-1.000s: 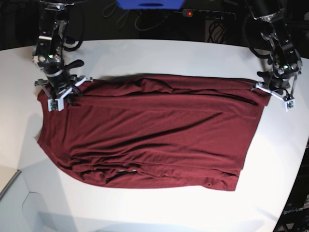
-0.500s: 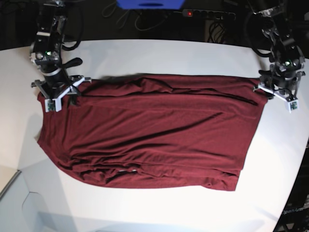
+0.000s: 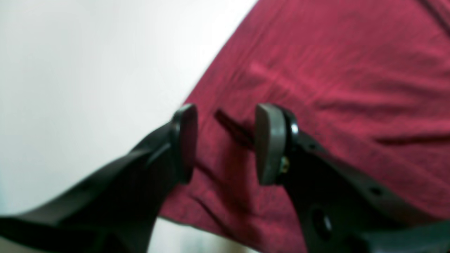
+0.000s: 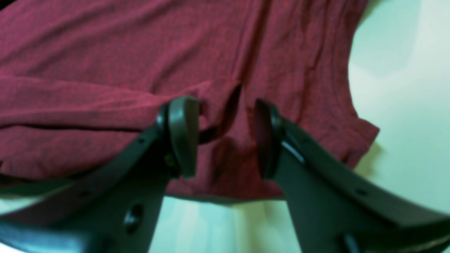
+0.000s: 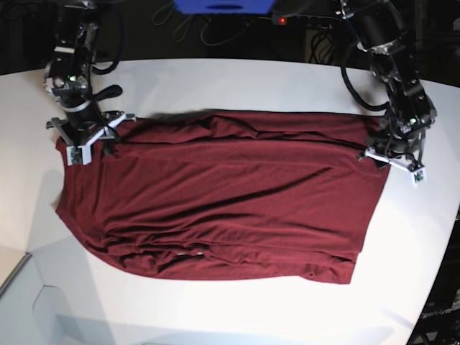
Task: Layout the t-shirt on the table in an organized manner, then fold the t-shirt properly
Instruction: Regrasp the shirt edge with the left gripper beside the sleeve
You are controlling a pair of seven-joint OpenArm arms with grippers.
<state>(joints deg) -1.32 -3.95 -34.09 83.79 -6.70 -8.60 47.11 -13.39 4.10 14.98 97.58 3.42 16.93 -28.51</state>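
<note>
- The t-shirt (image 5: 223,194) is being seen spread out flat on the table (image 5: 237,83), folded into a wide band that reaches from one gripper across to the other.
- The right gripper (image 5: 88,141) is being held over the shirt corner at the base view's left, its jaws standing apart with nothing clamped between them.
- In the right wrist view, the right gripper (image 4: 225,137) is being shown with both pads spread, and the t-shirt (image 4: 105,70) is lying just under and beyond the tips; a small dark crease is being seen in the cloth between the pads.
- Whether the right pads are touching the cloth cannot be told from that view.
- The bare table (image 4: 404,105) is being shown to one side of the right gripper and below the shirt's hem.
- The left gripper (image 5: 392,159) is being held over the shirt's edge at the base view's right, also released, with a clear gap between its pads.
- In the left wrist view, the left gripper (image 3: 225,144) is being shown spread over the t-shirt (image 3: 334,70), with the cloth's edge running just beside one pad and the white table (image 3: 88,70) lying on the outer side of it.
- A short dark fold is being seen in the cloth between the left pads; the view is being blurred, so contact cannot be told.
</note>
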